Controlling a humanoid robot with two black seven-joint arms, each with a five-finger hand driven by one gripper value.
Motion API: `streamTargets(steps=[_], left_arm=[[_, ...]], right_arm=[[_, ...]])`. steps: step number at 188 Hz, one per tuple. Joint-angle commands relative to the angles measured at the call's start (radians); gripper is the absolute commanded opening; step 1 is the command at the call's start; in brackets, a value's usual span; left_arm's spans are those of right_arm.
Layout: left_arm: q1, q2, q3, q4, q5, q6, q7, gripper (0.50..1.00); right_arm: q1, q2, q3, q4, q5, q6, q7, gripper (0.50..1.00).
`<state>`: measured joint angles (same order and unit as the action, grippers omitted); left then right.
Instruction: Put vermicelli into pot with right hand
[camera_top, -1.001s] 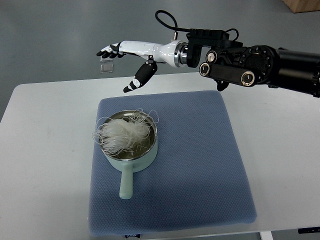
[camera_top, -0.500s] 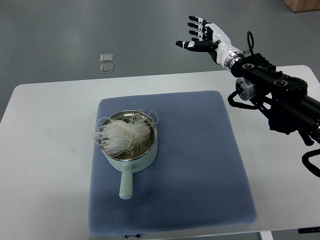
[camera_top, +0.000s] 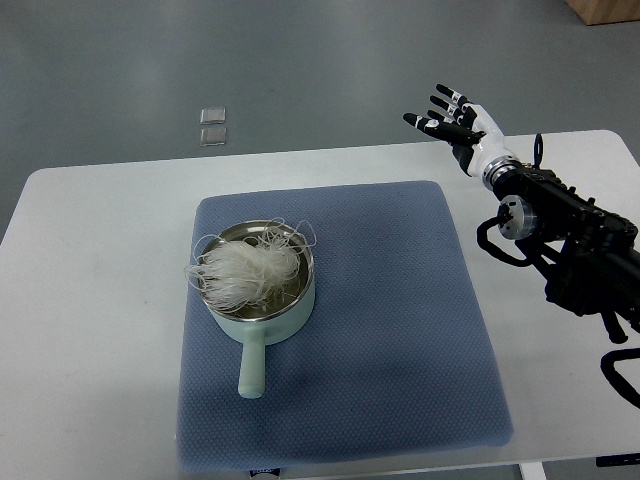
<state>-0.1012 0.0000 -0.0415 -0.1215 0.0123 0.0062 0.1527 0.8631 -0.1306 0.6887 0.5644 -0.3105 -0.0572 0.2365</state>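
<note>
White vermicelli (camera_top: 245, 270) sits heaped in the pot (camera_top: 262, 300) on our blue mat (camera_top: 400, 330), a few strands looping over the rim, so we judge they could slide out if the pot is bumped, while our right hand (camera_top: 462, 122) hangs well apart, fingers spread and empty.

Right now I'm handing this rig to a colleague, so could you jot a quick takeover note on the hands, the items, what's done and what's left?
Right hand: open, fingers spread, holding nothing, raised past the mat's far right corner.
Left hand: not in view.
Vermicelli: piled in the pot, a few strands looping over the rim.
Pot: on the blue mat, left of its centre, handle toward the robot.
Done: vermicelli is in the pot.
Left: nothing apparent, perhaps just parking the right arm.
</note>
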Motion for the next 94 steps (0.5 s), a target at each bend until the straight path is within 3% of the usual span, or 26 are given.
streamTargets(steps=[1,94], left_arm=[[0.001,0.000,0.000,0.000,0.000,0.000,0.001,1.000],[0.001,0.000,0.000,-0.001,0.000,0.000,0.001,1.000]], right_arm=[[-0.006,0.000,0.002,0.002,0.001,0.002,-0.002,0.924],[-0.010,-0.018,0.006,0.005,0.002,0.013,0.012,0.926]])
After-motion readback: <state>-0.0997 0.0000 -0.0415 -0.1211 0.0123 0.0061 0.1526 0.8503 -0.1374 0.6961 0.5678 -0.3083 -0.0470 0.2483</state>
